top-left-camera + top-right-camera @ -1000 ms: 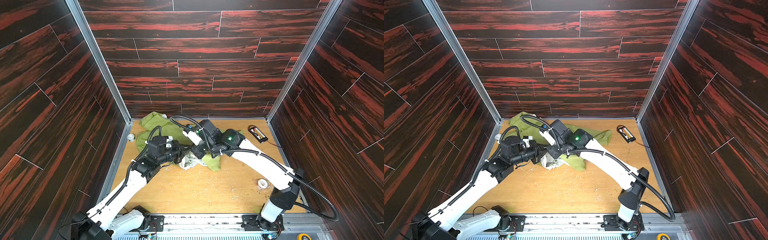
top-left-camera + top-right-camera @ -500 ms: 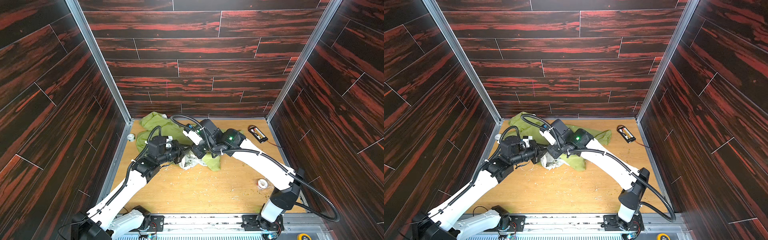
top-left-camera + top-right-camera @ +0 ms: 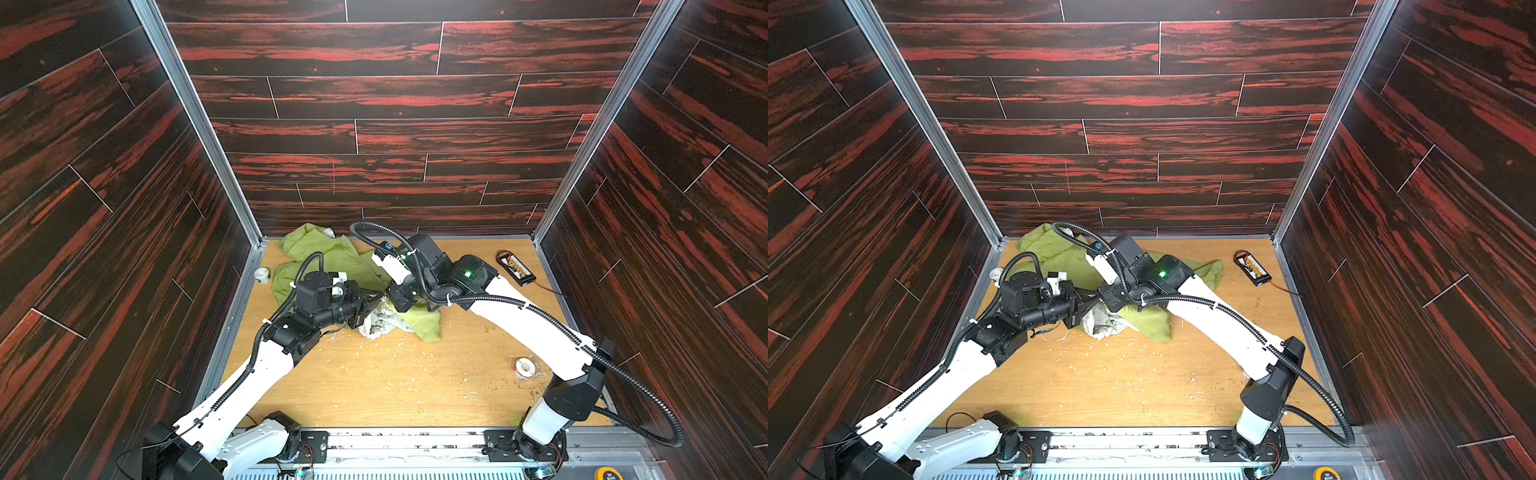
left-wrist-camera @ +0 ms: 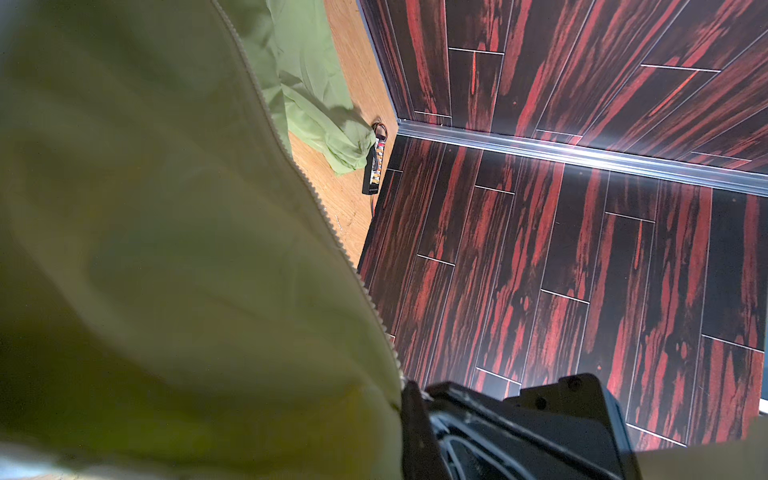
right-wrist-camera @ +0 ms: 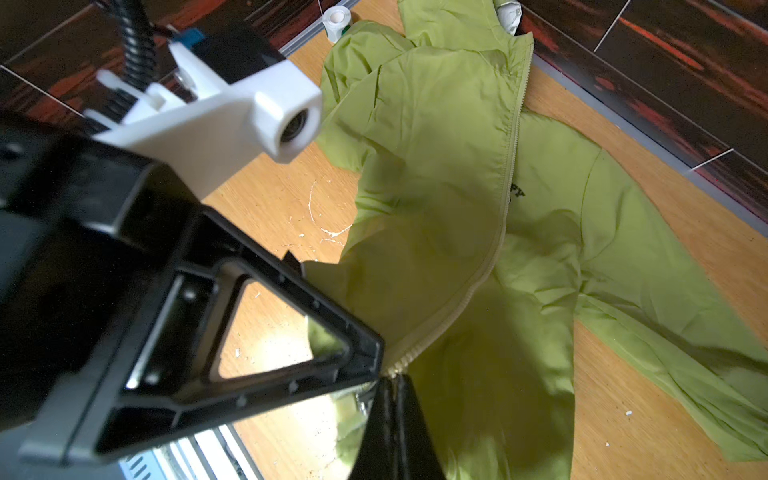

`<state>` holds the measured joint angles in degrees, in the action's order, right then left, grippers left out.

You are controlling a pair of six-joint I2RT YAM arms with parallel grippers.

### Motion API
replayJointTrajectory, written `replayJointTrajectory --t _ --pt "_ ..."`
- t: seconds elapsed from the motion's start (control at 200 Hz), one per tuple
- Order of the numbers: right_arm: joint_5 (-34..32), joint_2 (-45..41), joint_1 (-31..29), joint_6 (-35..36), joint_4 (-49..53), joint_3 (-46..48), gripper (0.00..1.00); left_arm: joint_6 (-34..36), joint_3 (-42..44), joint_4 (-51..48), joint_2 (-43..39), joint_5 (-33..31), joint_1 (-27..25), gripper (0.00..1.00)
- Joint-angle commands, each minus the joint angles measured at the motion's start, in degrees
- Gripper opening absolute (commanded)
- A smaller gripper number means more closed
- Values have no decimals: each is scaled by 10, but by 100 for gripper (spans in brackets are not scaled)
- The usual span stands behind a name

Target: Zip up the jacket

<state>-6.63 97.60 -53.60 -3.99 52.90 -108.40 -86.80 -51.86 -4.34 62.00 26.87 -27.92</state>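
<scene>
The lime-green jacket lies crumpled at the back left of the wooden floor, with its white lining turned out at the near hem. In the right wrist view its pale zipper runs down the chest to the hem. There my right gripper is shut on the zipper's lower end. My left gripper meets it tip to tip and is shut on the jacket's edge beside the zipper. In the left wrist view, fabric and zipper teeth fill the left side.
A black battery pack with wires lies at the back right. One tape roll sits by the left wall and another near the right arm. Dark panelled walls close in on three sides. White scraps dot the floor.
My right gripper's jaws have closed onto the lower end of the zipper. Both arms have stayed almost where they were, and the left grip is unchanged.
</scene>
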Motion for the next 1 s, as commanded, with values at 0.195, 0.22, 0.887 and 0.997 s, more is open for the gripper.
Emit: replayJointTrajectory --t 0.195,0.22,0.887,0.997 --pt "-20 -34 1 4 -22 38 0 2 -7 26 -2 13 -2 0" --pt "-28 -35 2 3 -26 45 0 1 -6 27 -2 13 -2 0" --pt "-100 -19 17 -23 -97 110 0 -4 12 -8 -41 39 -2 0" --pt "-90 -13 17 -24 -98 107 0 -5 16 -11 -47 35 -2 0"
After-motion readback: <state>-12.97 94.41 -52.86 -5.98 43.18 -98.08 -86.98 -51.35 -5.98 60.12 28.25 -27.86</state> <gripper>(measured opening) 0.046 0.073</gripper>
